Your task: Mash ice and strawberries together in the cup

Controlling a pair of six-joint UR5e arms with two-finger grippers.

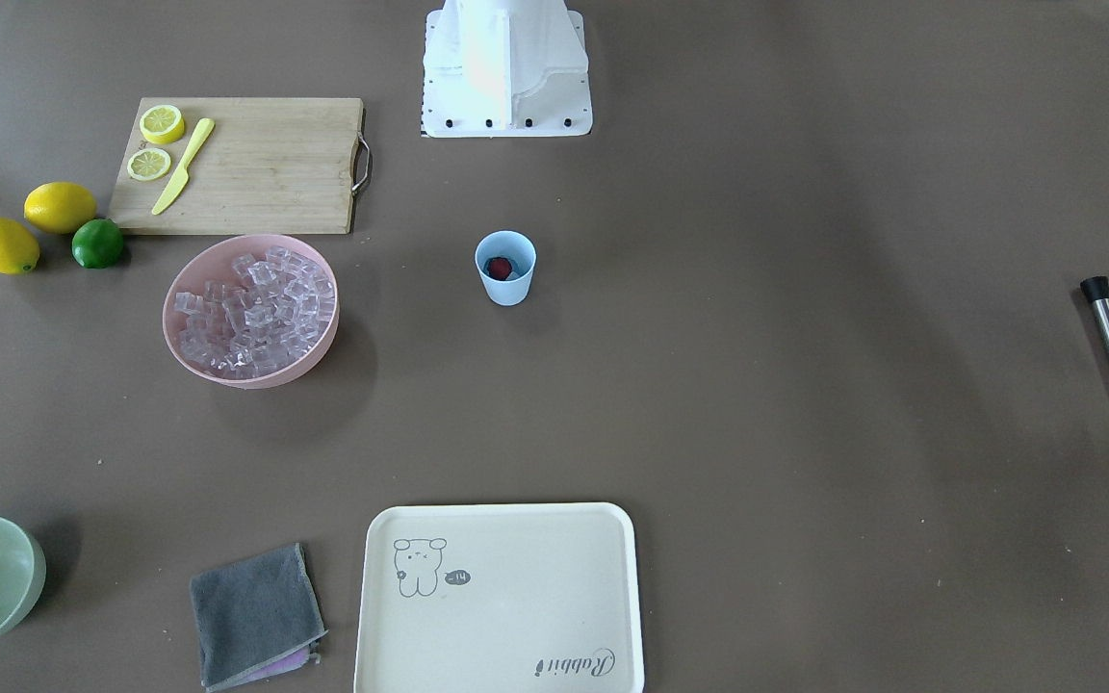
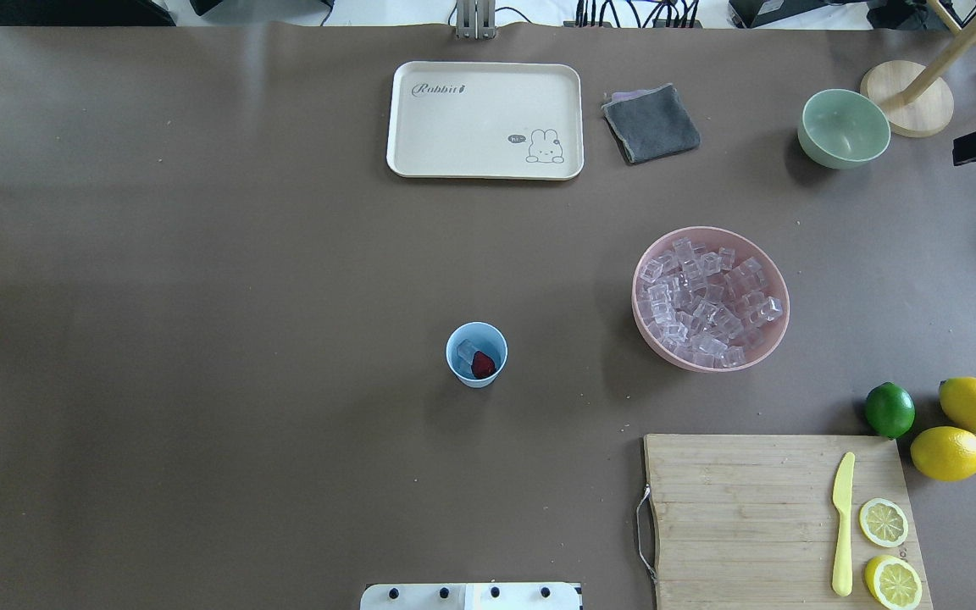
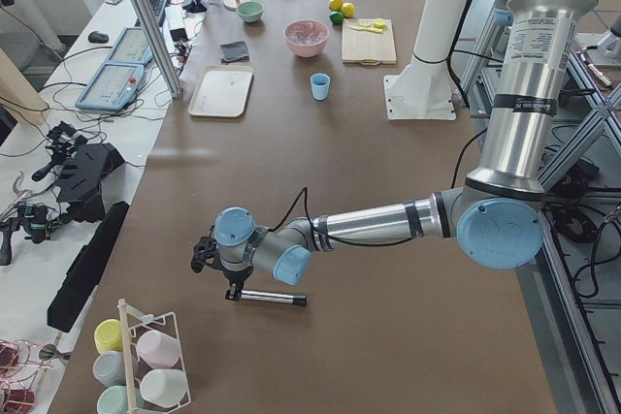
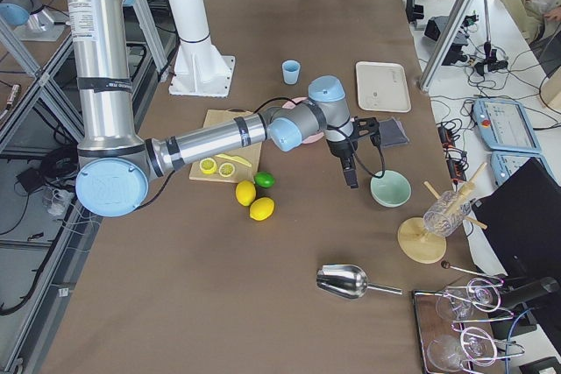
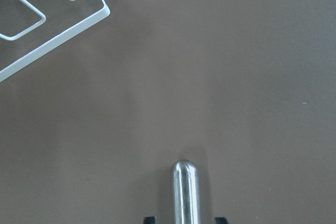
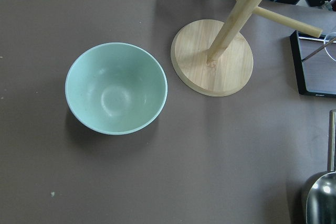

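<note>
Premises are presenting as a robotics laboratory. A white pedestal [image 3: 437, 26] is standing bolted at the edge of a long worktop [image 3: 388, 278] that is lying under a brown sheet. A jointed industrial left arm [image 3: 378, 223] and right arm [image 4: 206, 140] are reaching over that worktop. Beside the worktop, aluminium posts [image 3: 146, 16] are rising and teach pendants [image 3: 110, 86] are lying on a side bench. Cables [image 2: 623, 13] are trailing past the worktop's far edge.
</note>
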